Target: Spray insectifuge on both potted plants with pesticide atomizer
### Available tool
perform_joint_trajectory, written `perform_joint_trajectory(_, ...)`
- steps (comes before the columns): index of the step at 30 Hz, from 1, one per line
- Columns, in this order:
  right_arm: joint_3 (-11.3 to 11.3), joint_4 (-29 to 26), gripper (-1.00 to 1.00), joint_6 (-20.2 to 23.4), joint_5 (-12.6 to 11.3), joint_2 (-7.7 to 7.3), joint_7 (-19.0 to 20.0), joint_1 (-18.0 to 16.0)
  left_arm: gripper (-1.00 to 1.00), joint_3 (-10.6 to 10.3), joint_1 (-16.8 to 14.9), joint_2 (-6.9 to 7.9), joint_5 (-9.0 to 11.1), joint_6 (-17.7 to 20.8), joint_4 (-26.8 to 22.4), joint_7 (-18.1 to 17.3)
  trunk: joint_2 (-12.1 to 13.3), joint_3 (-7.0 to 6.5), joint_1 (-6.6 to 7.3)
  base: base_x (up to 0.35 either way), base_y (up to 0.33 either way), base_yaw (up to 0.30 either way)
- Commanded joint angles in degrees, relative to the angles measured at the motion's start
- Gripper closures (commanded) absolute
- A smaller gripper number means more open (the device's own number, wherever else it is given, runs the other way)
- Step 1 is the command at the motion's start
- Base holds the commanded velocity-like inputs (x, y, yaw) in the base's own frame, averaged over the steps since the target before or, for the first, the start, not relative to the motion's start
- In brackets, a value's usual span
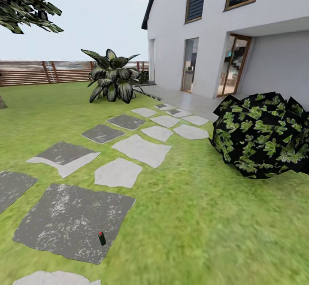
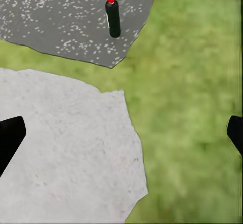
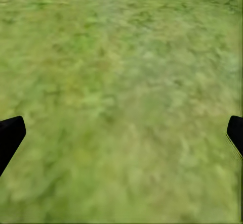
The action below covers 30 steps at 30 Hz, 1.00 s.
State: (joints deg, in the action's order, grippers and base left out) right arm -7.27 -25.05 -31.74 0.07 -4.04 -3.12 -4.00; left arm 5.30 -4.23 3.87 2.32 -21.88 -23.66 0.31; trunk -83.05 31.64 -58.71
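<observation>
The pesticide atomizer (image 1: pixel 101 238), a slim dark bottle with a red top, stands on a dark grey stepping stone (image 1: pixel 68 220) in the lawn near the bottom of the head view. In the left wrist view the atomizer (image 2: pixel 113 16) stands near that stone's edge, well ahead of my left gripper (image 2: pixel 121 138). That gripper is open and hangs over a pale stone (image 2: pixel 66 153) and grass. My right gripper (image 3: pixel 121 138) is open above bare grass with nothing between its fingers. The two potted plants are out of view.
A path of grey and pale stepping stones (image 1: pixel 141 150) runs toward the white house (image 1: pixel 223 31). A big striped agave (image 1: pixel 112 79) stands by the wooden fence (image 1: pixel 38 72). A dark leafy bush (image 1: pixel 262 134) sits on the right.
</observation>
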Motion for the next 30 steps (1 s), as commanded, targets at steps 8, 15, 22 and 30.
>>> perform_joint_trajectory(8,-0.05,0.16,-1.0,-0.16,0.02,0.0,-0.17,-0.04,-1.0,-0.02,-0.06,-0.01,0.23,-0.16,0.02,0.04,-0.02,0.05,-0.02,0.236,-0.234,0.0)
perform_joint_trajectory(15,-0.03,0.17,-1.0,-0.16,-0.01,0.0,-0.16,-0.04,-1.0,-0.02,-0.07,0.06,0.23,-0.11,0.02,0.04,-0.02,0.05,-0.02,0.235,-0.234,0.0)
perform_joint_trajectory(22,-0.01,0.18,-1.0,-0.16,0.0,0.0,-0.2,-0.04,-1.0,0.1,-0.08,0.08,0.23,-0.16,0.02,0.04,-0.02,0.05,-0.02,0.235,-0.234,0.0)
perform_joint_trajectory(30,0.05,0.18,-1.0,-0.16,0.01,0.0,-0.22,-0.04,-1.0,0.39,-0.08,0.08,0.28,-0.18,0.02,0.04,-0.02,0.05,-0.02,0.235,-0.234,0.172)
